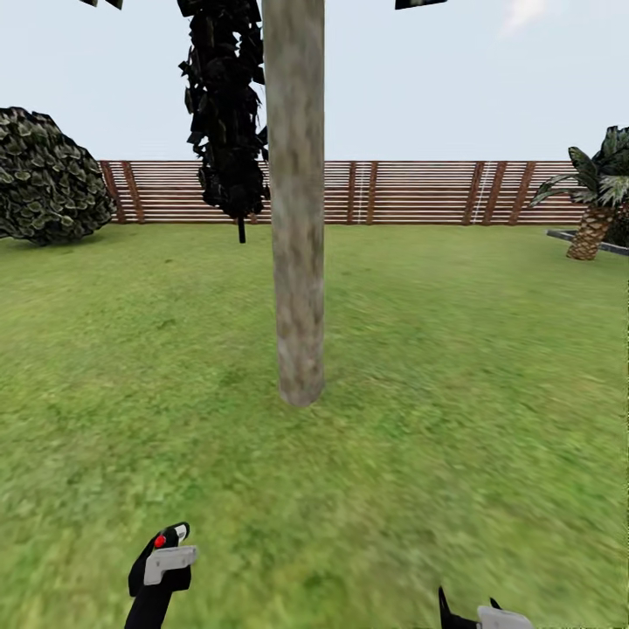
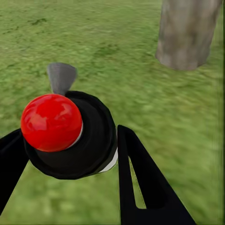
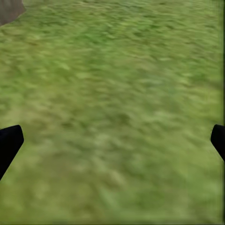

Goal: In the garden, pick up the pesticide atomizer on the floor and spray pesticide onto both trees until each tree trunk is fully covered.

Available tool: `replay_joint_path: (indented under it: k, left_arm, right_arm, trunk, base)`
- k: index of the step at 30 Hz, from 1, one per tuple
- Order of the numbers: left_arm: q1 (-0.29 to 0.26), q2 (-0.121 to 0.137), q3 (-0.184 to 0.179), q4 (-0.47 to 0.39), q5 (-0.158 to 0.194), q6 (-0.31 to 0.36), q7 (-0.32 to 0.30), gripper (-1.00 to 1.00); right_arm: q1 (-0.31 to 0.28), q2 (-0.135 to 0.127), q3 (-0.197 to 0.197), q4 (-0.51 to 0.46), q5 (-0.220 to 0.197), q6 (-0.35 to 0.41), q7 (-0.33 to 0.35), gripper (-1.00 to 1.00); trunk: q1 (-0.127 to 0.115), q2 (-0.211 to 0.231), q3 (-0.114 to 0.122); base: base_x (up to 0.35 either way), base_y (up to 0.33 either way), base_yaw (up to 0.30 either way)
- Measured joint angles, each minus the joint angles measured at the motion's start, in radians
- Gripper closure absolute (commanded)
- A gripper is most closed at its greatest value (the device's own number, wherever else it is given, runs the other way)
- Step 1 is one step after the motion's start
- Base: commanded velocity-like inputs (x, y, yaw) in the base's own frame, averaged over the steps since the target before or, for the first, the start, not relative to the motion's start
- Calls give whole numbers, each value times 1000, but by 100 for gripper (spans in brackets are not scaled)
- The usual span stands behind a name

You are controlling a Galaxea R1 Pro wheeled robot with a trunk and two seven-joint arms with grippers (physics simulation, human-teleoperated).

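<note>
We find no lettering, label, brand, number or sign that can be read anywhere in these views; the red-capped black pesticide atomizer clamped in the left gripper carries no print, and the tree trunk ahead of that gripper and the wooden fence far beyond it are likewise bare of any writing

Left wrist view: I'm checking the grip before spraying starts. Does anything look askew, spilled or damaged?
Nothing stands out. The left gripper holds the black atomizer, its red cap intact, near the tree trunk. No white specks show on the lawn.
</note>
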State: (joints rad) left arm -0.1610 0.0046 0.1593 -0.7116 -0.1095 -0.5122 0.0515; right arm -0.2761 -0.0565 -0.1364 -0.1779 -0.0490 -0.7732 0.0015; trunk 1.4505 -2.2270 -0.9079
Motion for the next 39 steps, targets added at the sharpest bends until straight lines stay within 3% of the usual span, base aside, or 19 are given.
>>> replay_joint_path:
  k: [7,9,11,15,17,18,20,23,25,26,28,31,33,34,39]
  left_arm:
    - [0,0,-2,0,-5,1,-1,100]
    - [-4,0,-22,1,-24,3,-8,100]
    - [-10,10,-43,1,-36,10,-14,100]
    - [-15,32,-48,0,-51,25,-64,100]
    - [-29,58,-47,-1,-76,59,-116,100]
    - [-35,65,-47,-1,-83,70,-133,100]
    - [-64,84,-49,-1,-109,112,-205,100]
    - [-94,93,-50,-1,-150,143,-298,100]
    - [-127,96,-50,-2,-216,157,-394,100]
    - [-137,97,-50,-2,-238,160,-418,100]
    - [-175,98,-49,-1,-335,185,-503,100]
    - [-212,99,-48,-1,-434,237,-581,100]
    - [-247,99,-48,-2,-513,298,-664,100]
    - [-257,99,-48,-2,-531,312,-690,100]
    - [-337,98,-49,-2,-665,367,-947,100]
  right_arm:
    - [0,2,0,1,0,-2,-2,-100]
    - [0,-3,-3,-7,0,-2,-2,-100]
    - [0,-30,1,-71,13,-1,4,-100]
    - [0,-56,46,-193,137,7,7,-100]
    - [-2,-61,65,-243,251,40,7,-100]
    - [-3,-62,68,-253,283,56,7,-100]
    - [-19,-64,74,-280,404,138,12,-100]
    - [-57,-64,76,-295,503,223,45,-100]
    - [-108,-64,77,-302,563,278,128,-100]
    - [-122,-64,78,-303,574,287,157,-100]
    - [-175,-63,78,-306,595,306,285,-100]
    - [-228,-63,78,-307,606,315,412,-100]
    - [-274,-63,78,-308,609,319,516,-100]
    - [-284,-62,78,-308,611,320,540,-100]
    - [-332,-59,79,-309,613,322,677,-100]
  trunk:
    - [0,0,0]
    - [0,0,0]
    - [0,0,0]
    - [0,0,0]
    - [0,0,0]
    - [0,0,0]
    - [0,0,0]
    - [0,0,0]
    - [0,0,0]
    - [0,0,0]
    - [0,0,0]
    - [0,0,0]
    - [0,0,0]
    - [0,0,0]
    - [0,0,0]
  base:
    - [0,-4,-8]
    - [0,0,0]
    - [0,0,0]
    - [0,0,0]
    - [0,0,0]
    - [0,0,0]
    - [0,0,0]
    - [0,0,0]
    - [0,0,0]
    - [0,0,0]
    - [0,0,0]
    - [0,0,0]
    - [0,0,0]
    - [0,0,0]
    - [0,0,0]
